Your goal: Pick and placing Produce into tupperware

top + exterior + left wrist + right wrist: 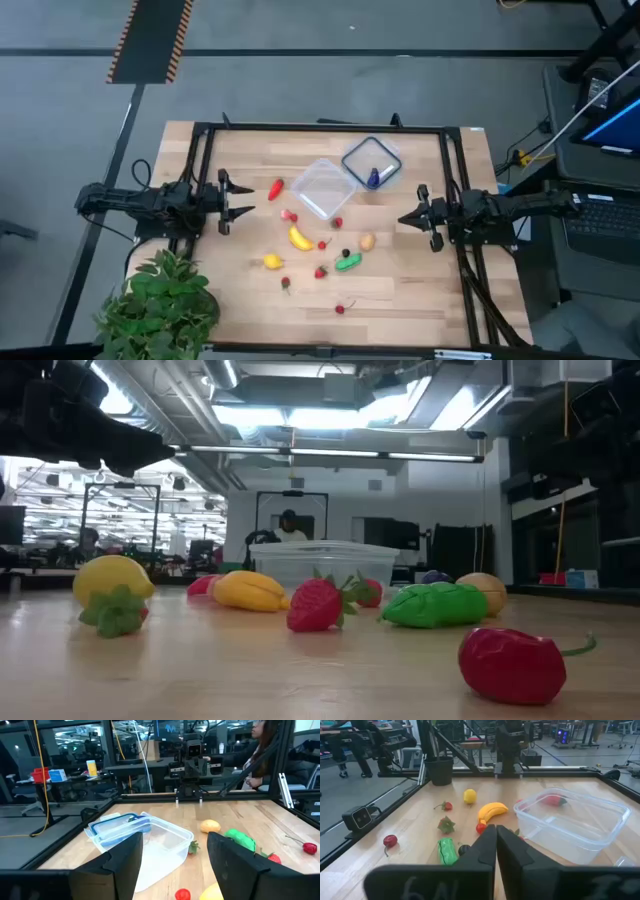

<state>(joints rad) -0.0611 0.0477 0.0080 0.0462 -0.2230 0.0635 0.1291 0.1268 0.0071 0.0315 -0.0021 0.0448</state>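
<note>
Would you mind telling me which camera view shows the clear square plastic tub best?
The right wrist view: the clear square plastic tub is on its right side, showing rim, walls and empty inside. The high view shows its outline, small. The left wrist view has it partly behind a finger. The low view shows one wall behind toy fruit.

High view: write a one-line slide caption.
Toy produce scattered beside the empty tupperware; left end effector open, right end effector shut.
</note>
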